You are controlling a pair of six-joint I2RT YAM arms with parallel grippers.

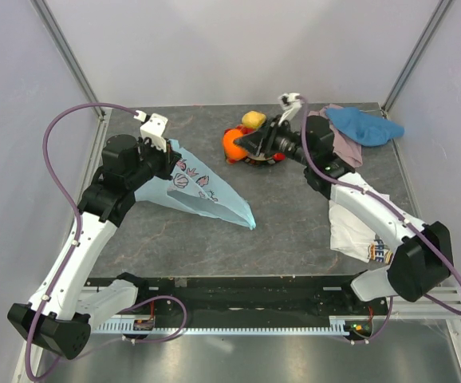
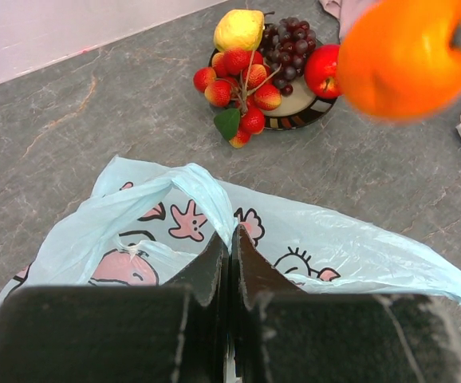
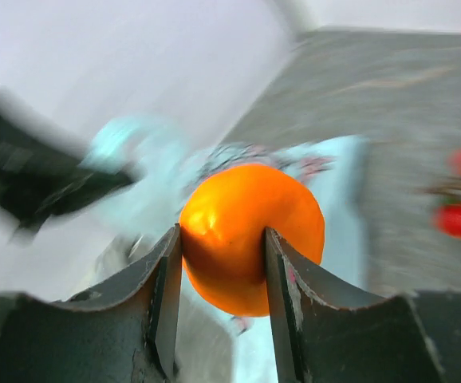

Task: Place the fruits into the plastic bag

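Clamping the orange (image 3: 246,199), the right gripper (image 3: 222,235) hung right of the plastic bag (image 1: 202,191) — its handle pinched between the nearer left gripper's (image 2: 229,239) closed fingers.

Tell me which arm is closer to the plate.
Right. The right arm, jaws shut on the orange, hovers just beside the plate; the left arm is well off to the left, jaws clamped on the bag.

Top cam high at near edge, whole table (image 1: 294,239); wrist cams close, both w/ orange (image 2: 402,56), bag (image 2: 334,247)
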